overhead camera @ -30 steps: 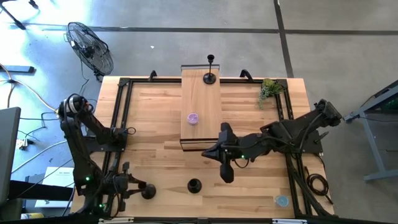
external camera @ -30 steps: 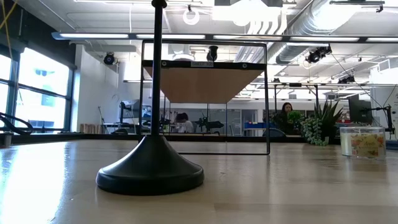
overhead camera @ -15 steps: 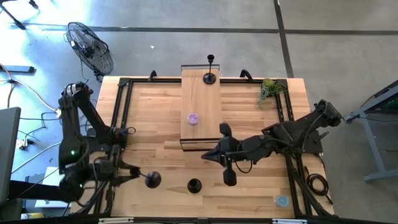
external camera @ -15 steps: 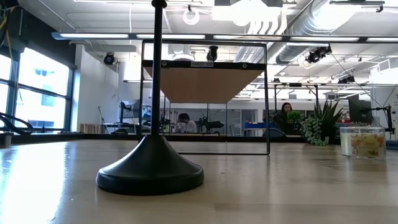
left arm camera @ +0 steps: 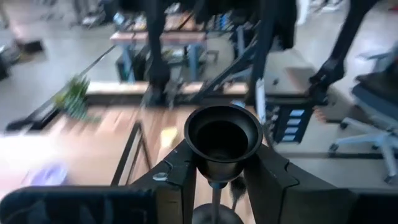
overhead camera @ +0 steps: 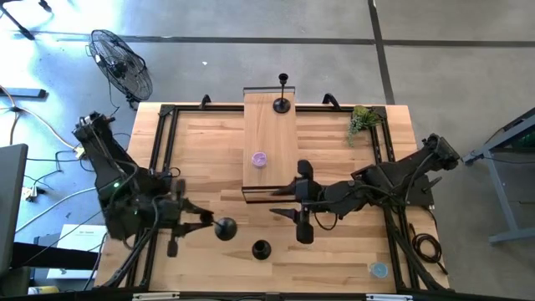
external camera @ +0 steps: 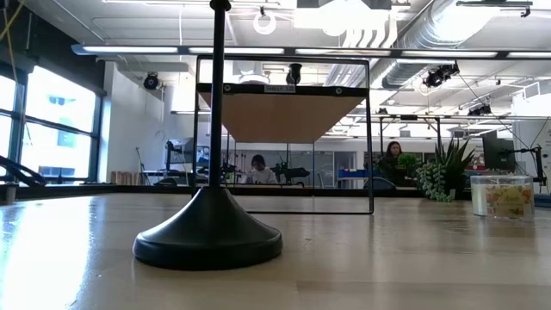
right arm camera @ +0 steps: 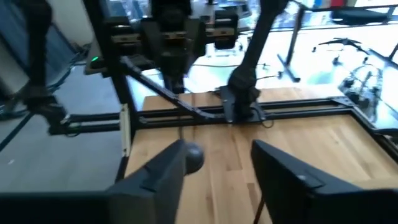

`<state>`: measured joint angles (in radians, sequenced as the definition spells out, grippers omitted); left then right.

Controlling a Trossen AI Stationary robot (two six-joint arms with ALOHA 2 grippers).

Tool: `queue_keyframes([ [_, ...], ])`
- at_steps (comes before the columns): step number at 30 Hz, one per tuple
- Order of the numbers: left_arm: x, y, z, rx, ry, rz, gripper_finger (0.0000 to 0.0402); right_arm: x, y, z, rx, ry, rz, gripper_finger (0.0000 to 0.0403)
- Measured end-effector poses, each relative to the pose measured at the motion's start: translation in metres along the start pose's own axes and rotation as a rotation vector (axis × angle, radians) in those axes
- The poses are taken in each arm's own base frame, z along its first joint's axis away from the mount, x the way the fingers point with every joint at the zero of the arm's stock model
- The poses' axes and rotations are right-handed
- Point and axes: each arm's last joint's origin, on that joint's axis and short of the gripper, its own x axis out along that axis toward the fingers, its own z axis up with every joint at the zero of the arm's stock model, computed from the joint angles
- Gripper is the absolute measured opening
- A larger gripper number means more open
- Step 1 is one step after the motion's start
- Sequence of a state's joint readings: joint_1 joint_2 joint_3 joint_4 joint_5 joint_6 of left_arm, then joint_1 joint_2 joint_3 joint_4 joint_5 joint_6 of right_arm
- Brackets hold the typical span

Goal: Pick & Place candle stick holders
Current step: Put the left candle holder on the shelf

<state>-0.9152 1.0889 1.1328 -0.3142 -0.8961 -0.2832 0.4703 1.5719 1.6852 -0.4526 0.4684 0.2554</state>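
One matte-black candle stick holder with a round disc base, thin stem and small cup top (overhead camera: pixel 224 228) was held clear in the left gripper (overhead camera: pixel 203 221) over the table's near-left area, at about 8 o'clock from the table centre; in the left wrist view the holder's cup (left arm camera: pixel 222 138) sat between the two dark fingers (left arm camera: pixel 176 181), which were closed against its stem. A second matte-black holder (overhead camera: pixel 261 249) stood on its disc base on the light wooden table (overhead camera: pixel 209 159) at about 6 o'clock, near the front edge, just beside the carried one; the low view showed its domed base and stem (external camera: pixel 208 231) upright on the boards. A third matte-black holder (overhead camera: pixel 282 102) stood at 12 o'clock, on the far end of the raised light-wood plank platform (overhead camera: pixel 272 171) running down the table's middle. The right gripper (overhead camera: pixel 298 214) hovered at about 5 o'clock, just off the platform's near end, its fingers (right arm camera: pixel 287 175) spread apart with nothing between them. A small lilac round object (overhead camera: pixel 259 159) lay on the platform mid-length. A green plant sprig (overhead camera: pixel 361 121) sat at 2 o'clock near the black frame rail.
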Motion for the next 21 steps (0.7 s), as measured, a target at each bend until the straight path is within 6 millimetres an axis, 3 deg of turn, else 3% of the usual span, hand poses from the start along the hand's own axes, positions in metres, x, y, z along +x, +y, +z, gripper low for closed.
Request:
queue_keyframes([
  [6, 0.021, 0.015, 0.025, 0.05, -0.139, -0.05, 0.0096, 0.003, -0.006, 0.002, 0.049, 0.003, 0.01, 0.0246],
  [13, 0.038, 0.036, 0.04, 0.063, -0.233, -0.074, 0.0096, 0.034, -0.009, -0.002, 0.069, -0.016, 0.049, 0.0247],
  [21, 0.057, 0.048, 0.042, 0.066, -0.252, -0.131, 0.0096, 0.069, -0.024, -0.009, 0.059, -0.027, 0.053, 0.0246],
])
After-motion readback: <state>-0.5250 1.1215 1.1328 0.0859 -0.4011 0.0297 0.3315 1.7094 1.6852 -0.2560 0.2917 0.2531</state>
